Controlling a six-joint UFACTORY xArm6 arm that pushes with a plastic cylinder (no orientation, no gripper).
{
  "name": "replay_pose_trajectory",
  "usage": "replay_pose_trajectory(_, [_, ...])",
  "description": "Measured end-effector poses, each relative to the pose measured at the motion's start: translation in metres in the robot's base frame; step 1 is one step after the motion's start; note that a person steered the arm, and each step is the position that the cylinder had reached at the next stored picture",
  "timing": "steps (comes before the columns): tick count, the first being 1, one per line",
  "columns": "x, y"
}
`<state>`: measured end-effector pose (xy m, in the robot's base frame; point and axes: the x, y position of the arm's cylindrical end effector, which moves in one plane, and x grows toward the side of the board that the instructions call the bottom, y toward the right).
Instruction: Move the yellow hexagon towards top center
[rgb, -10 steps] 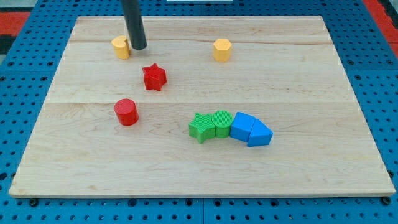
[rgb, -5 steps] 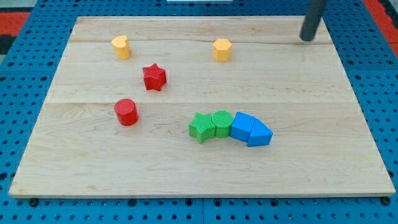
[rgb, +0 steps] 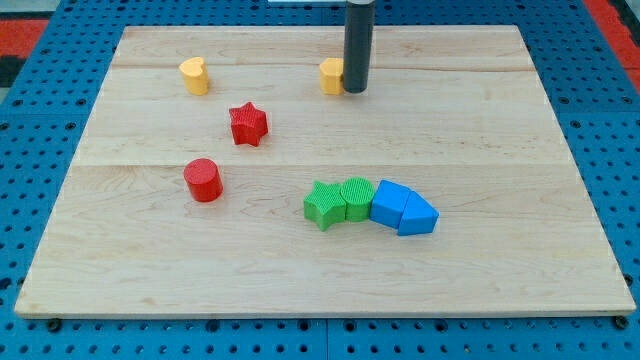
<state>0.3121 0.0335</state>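
- My tip (rgb: 355, 89) sits near the view's top centre, pressed against the right side of the yellow hexagon (rgb: 331, 75); the rod partly hides that block.
- No hand on this arm: it ends in a plain dark rod, so nothing opens, closes or grips.
- Yellow hexagon lies in the upper part of the wooden worktop (rgb: 500, 150), just left of the rod, close to the top middle.
- A second yellow block (rgb: 194, 75), rounded, shape not clear, sits at the view's upper left, well apart from the hexagon.
- Red star (rgb: 248, 124) lies below and to the right of that yellow block; red cylinder (rgb: 202, 180) lies lower still, toward the view's left.
- Lower centre: a row of four blocks touching one another. From left: green star (rgb: 322, 205), green cylinder-like block (rgb: 355, 198), then two blue blocks (rgb: 404, 208) packed together, shapes hard to separate.
- My tip is well apart from the red, green and blue blocks.
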Motion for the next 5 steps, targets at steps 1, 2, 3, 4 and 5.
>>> replay_pose_trajectory(1, [-0.004, -0.032])
replay_pose_trajectory(2, [-0.009, -0.034])
replay_pose_trajectory(3, [-0.025, -0.032])
replay_pose_trajectory(4, [-0.039, -0.015])
replay_pose_trajectory(5, [-0.04, 0.023])
